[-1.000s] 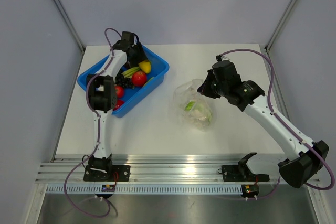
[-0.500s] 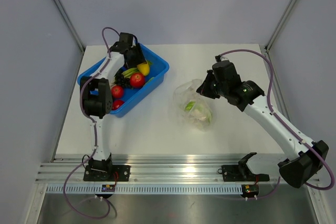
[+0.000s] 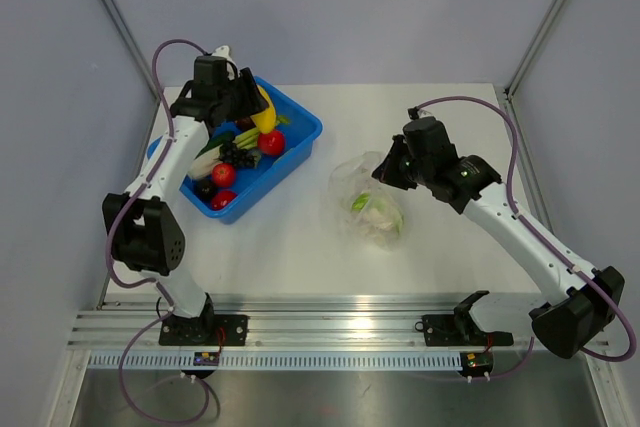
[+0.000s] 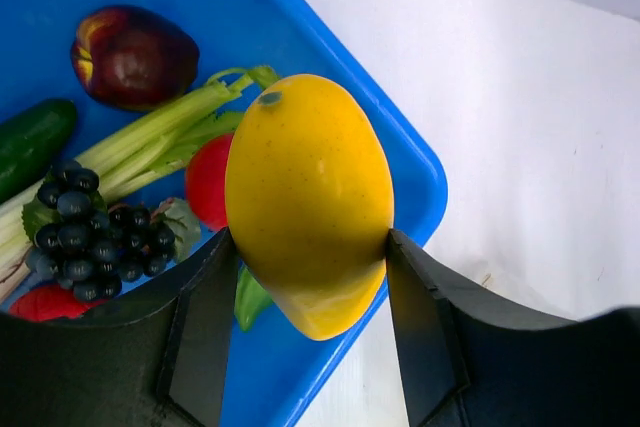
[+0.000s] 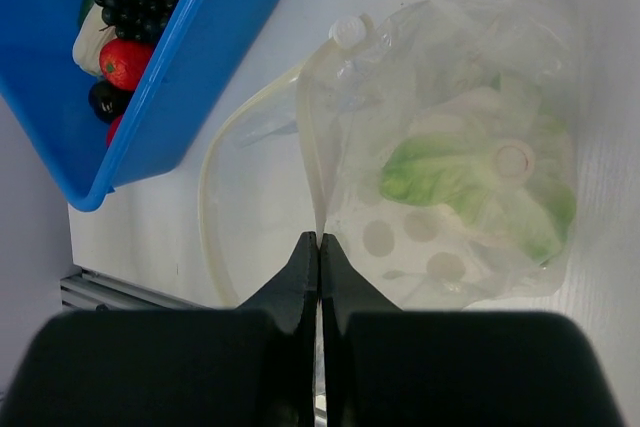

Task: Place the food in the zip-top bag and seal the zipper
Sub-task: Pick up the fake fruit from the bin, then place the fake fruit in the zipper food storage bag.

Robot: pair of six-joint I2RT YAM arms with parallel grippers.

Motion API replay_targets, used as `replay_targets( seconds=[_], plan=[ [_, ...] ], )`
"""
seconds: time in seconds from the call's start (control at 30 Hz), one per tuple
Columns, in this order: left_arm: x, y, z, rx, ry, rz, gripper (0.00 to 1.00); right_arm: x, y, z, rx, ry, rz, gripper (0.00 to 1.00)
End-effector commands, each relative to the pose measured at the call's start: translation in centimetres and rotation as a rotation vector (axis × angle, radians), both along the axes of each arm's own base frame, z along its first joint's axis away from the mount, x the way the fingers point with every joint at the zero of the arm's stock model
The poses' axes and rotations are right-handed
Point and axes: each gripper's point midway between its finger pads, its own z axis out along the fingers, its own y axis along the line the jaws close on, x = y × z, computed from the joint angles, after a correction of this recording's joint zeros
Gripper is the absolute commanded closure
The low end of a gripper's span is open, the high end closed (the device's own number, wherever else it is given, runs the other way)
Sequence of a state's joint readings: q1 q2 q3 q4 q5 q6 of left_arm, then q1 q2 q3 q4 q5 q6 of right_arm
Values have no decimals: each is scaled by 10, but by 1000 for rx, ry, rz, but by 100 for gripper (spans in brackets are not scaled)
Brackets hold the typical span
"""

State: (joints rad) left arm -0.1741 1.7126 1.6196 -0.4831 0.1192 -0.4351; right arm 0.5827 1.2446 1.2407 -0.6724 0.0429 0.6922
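Listing your holdings: left fingers (image 4: 203,347) grip the yellow mango (image 4: 308,202) over the blue tub (image 4: 330,47); right fingers (image 5: 297,277) pinch shut on the mouth rim of the zip-top bag (image 5: 400,47), which lies on the bench (image 3: 300,247) with cauliflower (image 5: 450,182) inside

A blue tub (image 3: 291,159) sits on the white table (image 3: 300,259).

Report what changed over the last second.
The left end effector, shut on the yellow piece, has lifted it off the pile in the blue tub, and that arm's elbow has swung out to the left. Unchanged: the right end effector stays pinched on the rim of the zip-top bag, which lies where it was with the green-white food inside.
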Motion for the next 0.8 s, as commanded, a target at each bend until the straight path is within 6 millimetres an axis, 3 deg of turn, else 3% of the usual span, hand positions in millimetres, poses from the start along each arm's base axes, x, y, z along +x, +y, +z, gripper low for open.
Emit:
replay_targets(
  seconds=[0.0, 0.17, 0.2, 0.37, 0.43, 0.53, 0.67, 0.77],
  plan=[
    [-16, -13, 27, -11, -80, -85, 100, 2, 7, 12, 49, -37, 11, 100],
    [-54, -42, 50, -52, -98, -217, 100, 3, 13, 11, 63, -30, 25, 100],
    [-69, -55, 63, -60, -124, -258, 100, 5, 14, 13, 67, -36, 26, 100],
    [-121, -105, 74, -94, -129, -401, 100, 9, 17, 11, 70, -36, 24, 100],
    [-142, -130, 87, -151, -161, -464, 100, 7, 21, 14, 87, -33, 45, 100],
    [-166, -159, 92, -252, -157, -536, 100, 7, 21, 14, 89, -31, 41, 100],
    [-191, -196, 74, -274, -95, -599, 100, 6, 20, 16, 91, -33, 37, 100],
    [-196, -207, 51, -271, -44, -609, 100, 5, 18, 20, 96, -40, 33, 100]
  ],
)
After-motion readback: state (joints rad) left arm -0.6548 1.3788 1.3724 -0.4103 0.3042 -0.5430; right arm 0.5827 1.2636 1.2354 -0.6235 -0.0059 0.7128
